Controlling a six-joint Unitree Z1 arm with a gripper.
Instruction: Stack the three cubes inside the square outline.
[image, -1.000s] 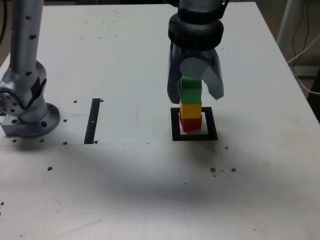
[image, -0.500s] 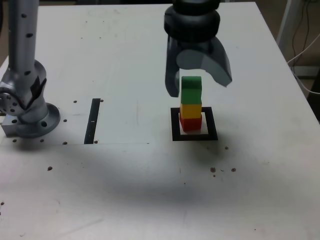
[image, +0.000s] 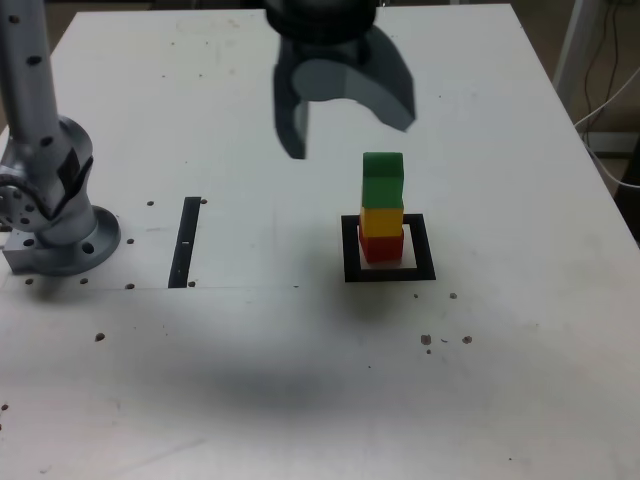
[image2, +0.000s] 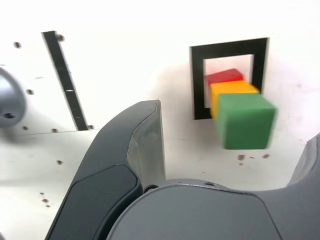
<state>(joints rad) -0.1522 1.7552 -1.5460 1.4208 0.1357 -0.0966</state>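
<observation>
Well, the tower is up: the red cube (image: 380, 247) sits at the bottom inside the square outline (image: 389, 272), the yellow cube (image: 382, 219) rests right on top of it, and the green cube (image: 382, 180) caps the stack. The green one looks slightly offset on the yellow, overhanging a touch, yet the column stands upright. The outline lies flat on the white table (image: 500, 380), a thick black border with a white centre, and the stack sits toward the far-left part of that centre as the exterior view shows it.

Up above, the gripper (image: 345, 115) hangs in the air, clear of the stack, off toward the exterior view's left and higher than the green cube. Its jaws are spread wide and nothing sits between them. From the wrist view you look down past the two dark fingers (image2: 125, 170) and see the three cubes in a line, green (image2: 246, 121) nearest the camera, then yellow (image2: 231, 90), then red (image2: 225, 76), with the black frame (image2: 199, 85) around the base.

Over on the exterior view's left, the arm's grey base (image: 55, 215) stands on the table, and a thin black bar (image: 186, 241) lies between that base and the outline, well apart from the cubes. Small dark specks dot the tabletop.
</observation>
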